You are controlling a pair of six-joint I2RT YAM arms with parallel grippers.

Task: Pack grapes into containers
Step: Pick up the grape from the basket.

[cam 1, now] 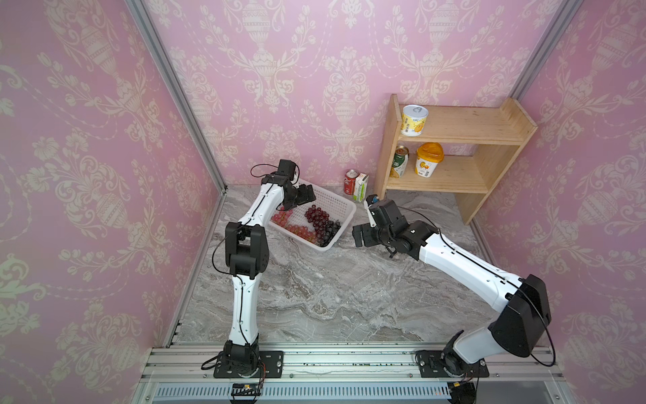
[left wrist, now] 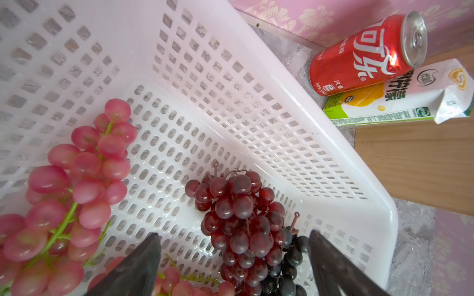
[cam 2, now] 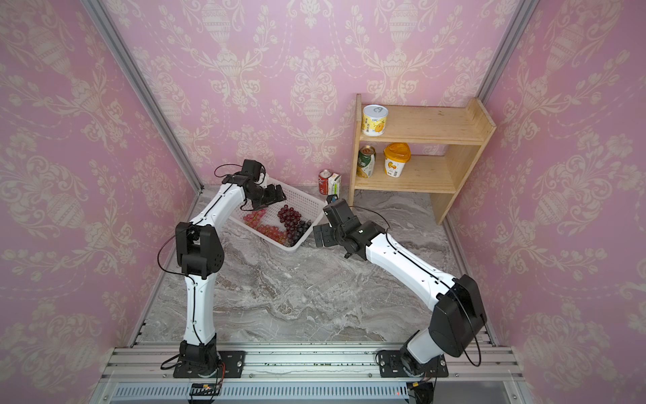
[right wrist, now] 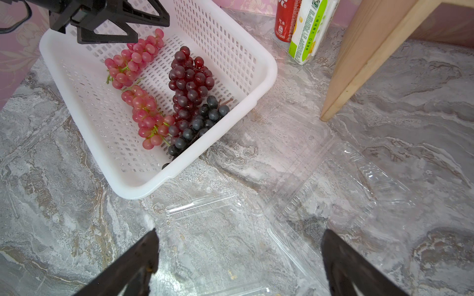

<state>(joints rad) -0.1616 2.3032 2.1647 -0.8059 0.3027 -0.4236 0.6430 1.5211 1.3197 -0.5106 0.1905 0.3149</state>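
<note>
Grey marble tabletop, pink damask walls; L gripper over white basket, R gripper nearby, both wide open, empty.

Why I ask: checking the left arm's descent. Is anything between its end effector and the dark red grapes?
Nothing visible does. The open left end effector hangs over the basket, with the dark red grapes uncovered ahead of it; the near-black grapes lie beside them.

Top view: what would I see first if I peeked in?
Bright grapes, pink, dark red and near-black, lie in a white basket at the back of the marble table. The left pincer hangs open over the basket. Behind on the right, a wooden shelf holds a yellow tub.
</note>
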